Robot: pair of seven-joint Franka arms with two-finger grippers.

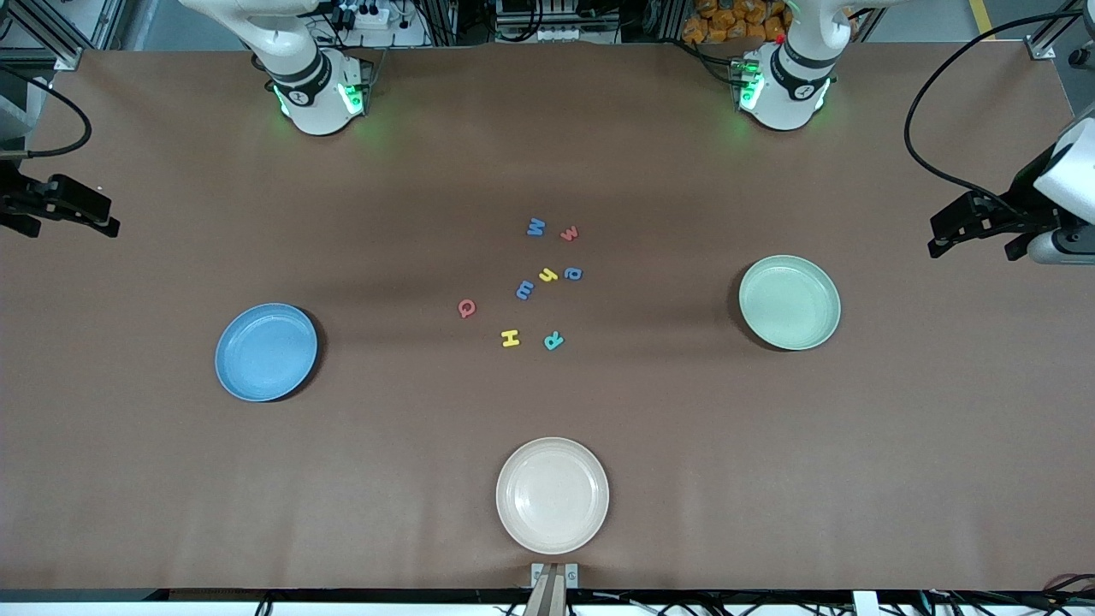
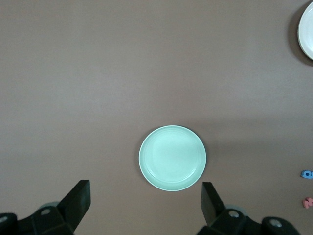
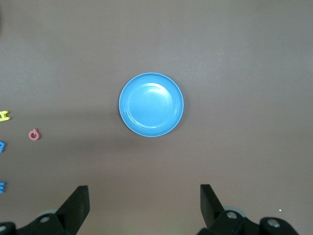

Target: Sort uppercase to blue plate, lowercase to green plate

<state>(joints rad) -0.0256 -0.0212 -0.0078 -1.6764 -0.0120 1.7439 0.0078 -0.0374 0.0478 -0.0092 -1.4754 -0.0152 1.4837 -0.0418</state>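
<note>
Eight foam letters lie mid-table: uppercase blue W (image 1: 535, 227), red Q (image 1: 466, 308), yellow H (image 1: 510, 338) and teal R (image 1: 553, 340); lowercase red w (image 1: 570, 233), yellow h (image 1: 548, 275), blue a (image 1: 574, 273) and blue m (image 1: 524, 290). The blue plate (image 1: 266, 352) (image 3: 151, 104) sits toward the right arm's end, the green plate (image 1: 789, 302) (image 2: 172, 157) toward the left arm's end; both hold nothing. My left gripper (image 1: 975, 244) (image 2: 145, 196) hangs open over the table's edge past the green plate. My right gripper (image 1: 68, 224) (image 3: 144, 198) hangs open past the blue plate.
A cream-white plate (image 1: 553, 494) sits near the front edge, nearer to the camera than the letters. Brown table surface (image 1: 385, 214) stretches between the letters and each plate. The arm bases stand along the table's edge farthest from the camera.
</note>
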